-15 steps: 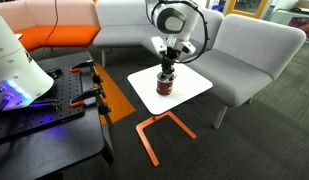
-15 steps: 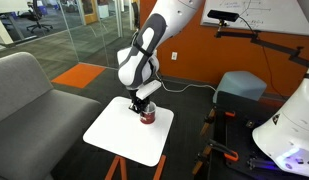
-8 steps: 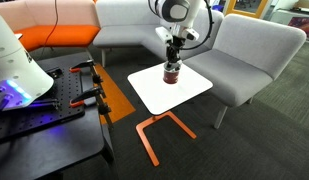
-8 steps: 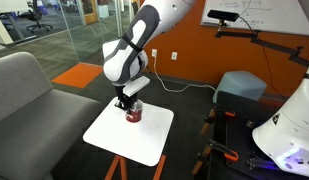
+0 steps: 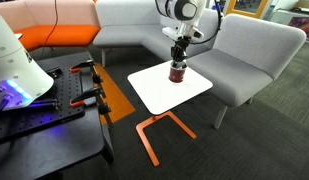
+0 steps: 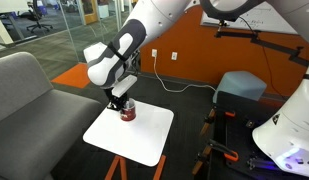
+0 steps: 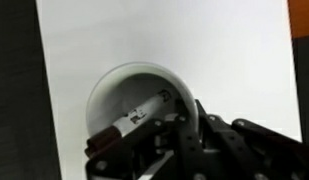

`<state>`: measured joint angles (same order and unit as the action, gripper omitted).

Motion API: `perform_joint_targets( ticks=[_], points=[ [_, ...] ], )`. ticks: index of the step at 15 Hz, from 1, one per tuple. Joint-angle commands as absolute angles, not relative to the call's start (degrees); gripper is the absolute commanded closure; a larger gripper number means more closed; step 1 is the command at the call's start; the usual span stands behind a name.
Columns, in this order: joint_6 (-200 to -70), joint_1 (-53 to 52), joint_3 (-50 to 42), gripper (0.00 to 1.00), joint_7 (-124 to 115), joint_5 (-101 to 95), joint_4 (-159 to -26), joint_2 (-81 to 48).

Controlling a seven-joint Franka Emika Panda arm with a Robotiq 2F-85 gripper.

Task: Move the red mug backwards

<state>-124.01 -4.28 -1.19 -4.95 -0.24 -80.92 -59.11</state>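
Gripping the mug [image 5: 177,73] at its rim: gripper [image 5: 178,60] is clamped, with one finger inside the cup in the wrist view. Mug is upright over the table [image 5: 152,96] edge nearest the grey sofa [image 5: 249,55]. Can't tell if it touches the top. Orange couch [image 5: 54,36] is well apart.

Has carried the small dark red cylindrical mug [image 5: 177,73] [image 6: 127,113], gripped in the black end effector [image 5: 178,61] [image 6: 121,103], from the middle of the square white table [image 5: 152,92] [image 6: 129,142] towards its edge by the grey sofa [image 5: 244,60], swinging the white arm [image 6: 129,40] along.
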Motion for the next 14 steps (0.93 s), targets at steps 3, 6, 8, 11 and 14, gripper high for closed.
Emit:
perform_joint_targets(
  ticks=[3, 6, 8, 11, 14],
  points=[
    [-116.9, -6.8, -2.0, 0.97, -6.1, -3.3, -66.3, -67.1],
    [-114.8, -7.6, -2.1, 0.97, -6.2, -3.5, -61.3, -69.9],
    [-113.6, -8.3, -2.4, 0.97, -7.2, -3.7, -59.1, -71.6],
    [-116.8, -9.6, -3.5, 0.97, -11.5, -3.8, -59.1, -72.6],
    [-120.7, -10.9, -5.2, 0.64, -16.0, -3.6, -62.6, -70.5]
  ],
)
